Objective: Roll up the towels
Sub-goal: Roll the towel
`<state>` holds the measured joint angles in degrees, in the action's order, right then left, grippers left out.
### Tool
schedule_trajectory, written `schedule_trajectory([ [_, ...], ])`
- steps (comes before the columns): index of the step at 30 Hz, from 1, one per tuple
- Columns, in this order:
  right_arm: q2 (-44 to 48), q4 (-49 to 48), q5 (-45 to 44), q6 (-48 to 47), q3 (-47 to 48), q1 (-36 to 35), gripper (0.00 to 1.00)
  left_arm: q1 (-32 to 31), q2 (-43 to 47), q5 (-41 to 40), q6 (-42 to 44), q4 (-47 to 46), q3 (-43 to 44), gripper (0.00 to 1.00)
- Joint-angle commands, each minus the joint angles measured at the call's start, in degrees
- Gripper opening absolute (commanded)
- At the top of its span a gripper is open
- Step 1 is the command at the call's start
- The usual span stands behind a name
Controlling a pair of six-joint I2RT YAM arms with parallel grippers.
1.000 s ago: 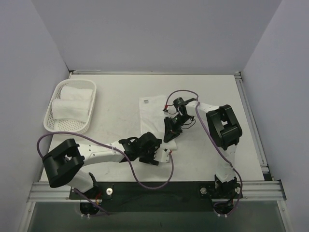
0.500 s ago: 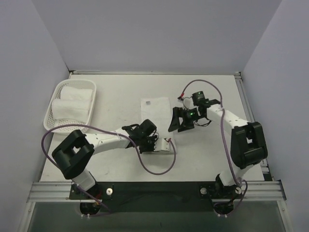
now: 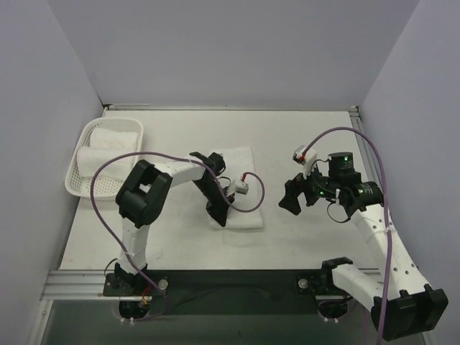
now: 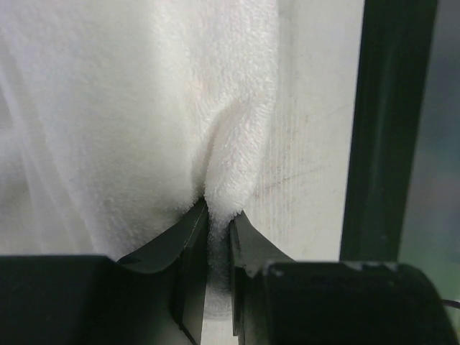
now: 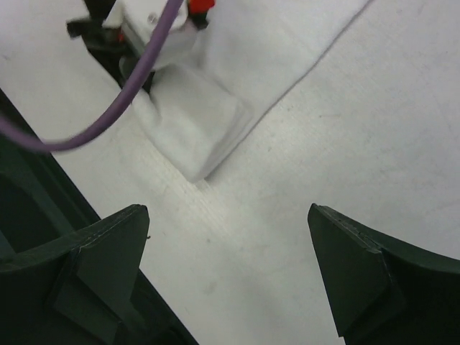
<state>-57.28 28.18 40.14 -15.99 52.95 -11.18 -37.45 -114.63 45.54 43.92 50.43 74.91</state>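
Your left gripper (image 4: 218, 215) pinches a fold of the towel (image 4: 129, 93) at lower centre; it's likely soft, limp and light, so hold the thick edge. Right gripper (image 5: 226, 215) gapes wide, empty.

white mesh basket (image 3: 104, 189) sits at the left edge of the pale table (image 3: 302, 136).

Fluffy white terry-cloth towel (image 4: 129, 108)
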Motion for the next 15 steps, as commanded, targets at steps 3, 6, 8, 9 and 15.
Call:
schedule_trajectory([
  [3,3.66,17.76,-0.51,-16.24,-1.97,-2.78,1.0,3.87,-11.13,5.17,6.95,18.19,7.69,0.04],
  [6,5.24,17.61,-4.19,-17.93,-4.52,-9.11,1.0,5.28,-16.05,4.21,8.19,22.07,11.3,0.05],
  [8,4.11,14.28,-3.84,-17.85,-4.96,-10.08,1.0,6.07,-17.2,3.94,8.2,23.39,12.18,0.05],
  [9,2.19,13.31,-3.93,-18.37,-4.87,-10.52,0.99,6.34,-18.08,3.68,8.37,23.83,12.45,0.05],
  [15,-7.3,7.15,-13.76,-21.54,-2.51,-21.48,0.91,8.0,-21.16,3.15,7.41,25.85,13.15,0.05],
])
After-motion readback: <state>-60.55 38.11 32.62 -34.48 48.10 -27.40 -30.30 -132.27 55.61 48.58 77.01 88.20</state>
